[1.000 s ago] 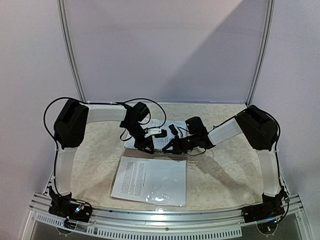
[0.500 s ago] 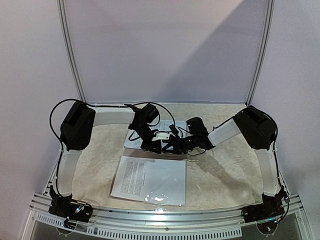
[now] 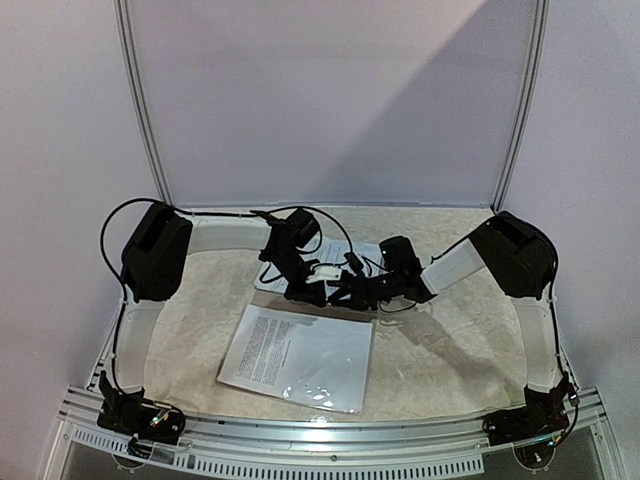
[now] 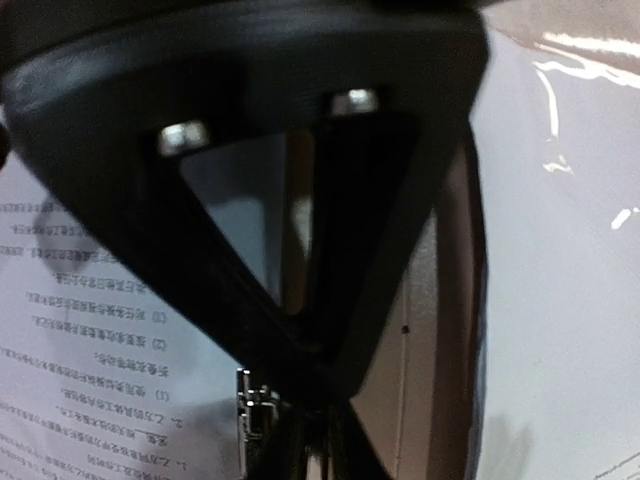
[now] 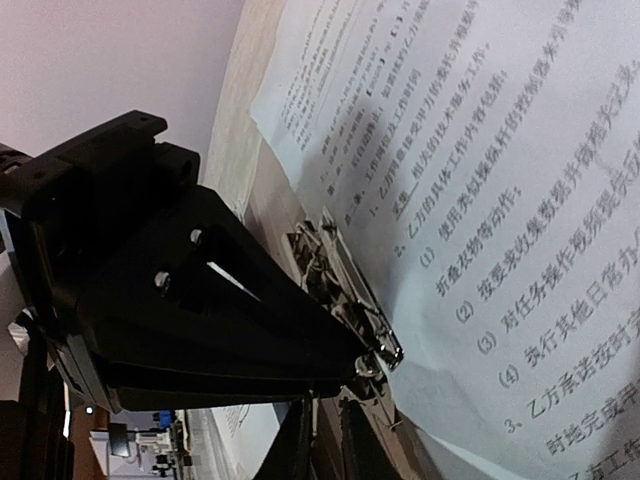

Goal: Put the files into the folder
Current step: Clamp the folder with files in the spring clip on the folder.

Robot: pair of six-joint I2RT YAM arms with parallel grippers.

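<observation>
white links (image 3: 222, 233), black joints (image 3: 155, 252) and cables (image 3: 104, 228), seemingly silver screws (image 4: 183, 136).

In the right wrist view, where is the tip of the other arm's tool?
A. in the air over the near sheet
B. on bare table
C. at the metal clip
C: the left tool tapers down to the metal clip, right beside the edge of the printed sheet.

One file (image 3: 297, 357) lies on the table (image 3: 450, 350), lower centre of frame. A second file (image 3: 272, 281) lies behind it, mid-frame, on the folder (image 4: 430, 340).
</observation>
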